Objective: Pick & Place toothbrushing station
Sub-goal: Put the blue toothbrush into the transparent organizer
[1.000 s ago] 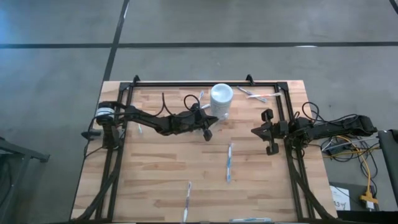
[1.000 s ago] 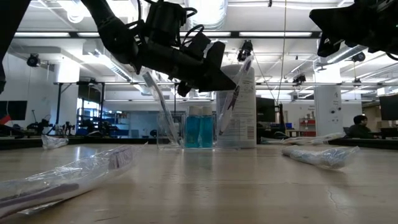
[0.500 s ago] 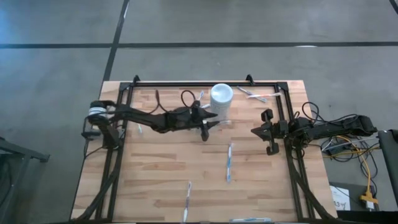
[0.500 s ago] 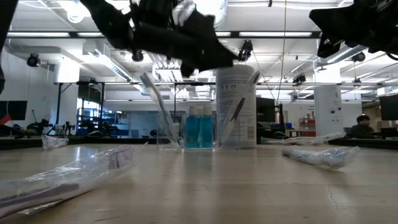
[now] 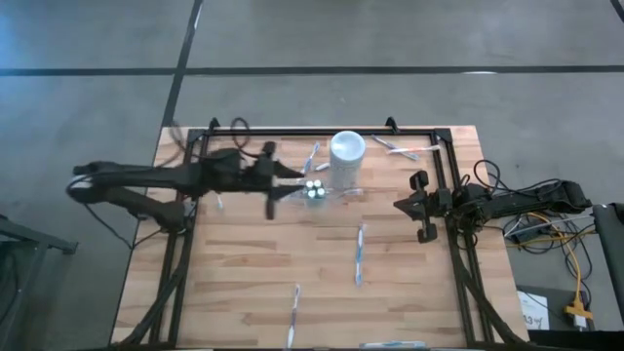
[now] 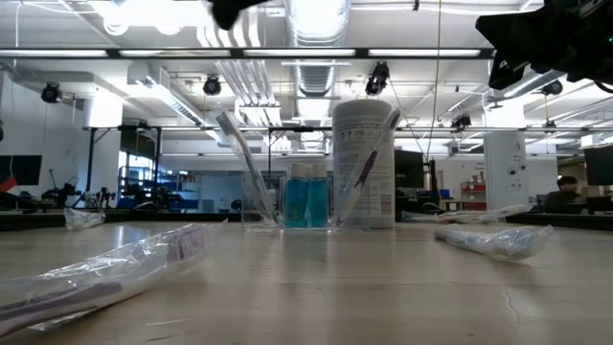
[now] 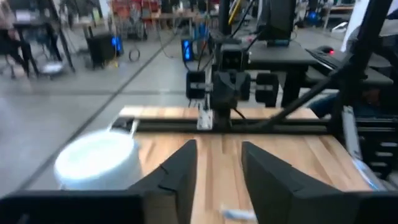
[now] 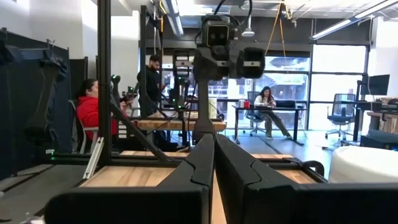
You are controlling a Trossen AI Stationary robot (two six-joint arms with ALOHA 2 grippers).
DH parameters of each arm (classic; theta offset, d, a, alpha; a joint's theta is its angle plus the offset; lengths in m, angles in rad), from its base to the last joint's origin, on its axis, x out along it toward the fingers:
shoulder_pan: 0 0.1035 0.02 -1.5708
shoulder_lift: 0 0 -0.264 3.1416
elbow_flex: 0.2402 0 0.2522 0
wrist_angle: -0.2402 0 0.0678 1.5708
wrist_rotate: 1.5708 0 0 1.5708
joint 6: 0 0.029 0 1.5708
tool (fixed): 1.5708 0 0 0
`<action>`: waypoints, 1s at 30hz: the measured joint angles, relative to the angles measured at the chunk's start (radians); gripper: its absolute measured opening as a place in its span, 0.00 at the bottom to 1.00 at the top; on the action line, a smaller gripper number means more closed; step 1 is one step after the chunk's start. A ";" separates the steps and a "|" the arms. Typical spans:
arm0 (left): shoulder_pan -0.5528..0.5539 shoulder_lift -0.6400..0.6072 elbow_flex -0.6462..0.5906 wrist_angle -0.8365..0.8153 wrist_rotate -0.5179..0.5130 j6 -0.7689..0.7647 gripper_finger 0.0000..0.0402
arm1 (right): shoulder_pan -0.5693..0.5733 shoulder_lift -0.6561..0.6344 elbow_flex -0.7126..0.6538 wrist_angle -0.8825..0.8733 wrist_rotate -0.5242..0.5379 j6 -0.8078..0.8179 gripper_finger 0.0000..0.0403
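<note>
My left end effector (image 5: 271, 182) is up off the table (image 5: 244, 263), fingers parted, nothing held. White cup (image 5: 346, 156) and clear holder (image 6: 287, 201) with teal tubes (image 5: 314, 191) sit just ahead. Wrapped toothbrushes (image 5: 359, 253) lie well apart on my side. Risk: a low reach could clip the cup; the slick wrappers may slip. Right end effector (image 5: 421, 208) parked at the table edge, clenched, empty.

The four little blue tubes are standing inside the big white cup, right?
Not quite. The four blue tubes stand in the small clear holder beside the white cup, not inside it. The low view shows this; the high view shows their white caps next to the cup.
</note>
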 joint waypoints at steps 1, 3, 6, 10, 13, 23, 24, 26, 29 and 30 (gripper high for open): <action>0.000 -0.041 0.000 -0.062 -0.002 -0.022 0.29 | 0.000 0.000 0.000 0.000 0.000 0.000 0.02; -0.002 -0.110 -0.001 -0.178 -0.007 -0.081 0.22 | 0.000 0.000 0.000 0.000 0.000 0.001 0.02; -0.014 -0.182 -0.016 -0.273 -0.009 -0.140 0.08 | 0.000 0.003 0.000 0.000 0.011 0.003 0.02; -0.025 -0.241 -0.045 -0.334 -0.036 -0.165 0.02 | 0.000 0.015 0.000 0.000 0.053 -0.004 0.02; -0.025 -0.295 -0.089 -0.350 -0.060 -0.151 0.01 | 0.000 0.021 0.000 0.003 0.053 -0.005 0.02; -0.025 -0.493 -0.263 -0.283 -0.055 -0.118 0.01 | 0.000 0.021 0.000 0.002 0.053 -0.045 0.02; -0.025 -0.504 -0.282 -0.276 -0.055 -0.118 0.01 | 0.000 0.021 0.000 0.001 0.053 -0.057 0.02; -0.025 -0.519 -0.321 -0.260 -0.054 -0.113 0.01 | 0.000 0.021 0.000 0.001 0.053 -0.082 0.02; -0.025 -0.532 -0.365 -0.252 -0.058 -0.110 0.01 | 0.000 0.021 0.000 0.001 0.053 -0.081 0.02; -0.025 -0.537 -0.380 -0.252 -0.072 -0.113 0.01 | 0.000 0.021 0.000 0.000 0.052 -0.073 0.02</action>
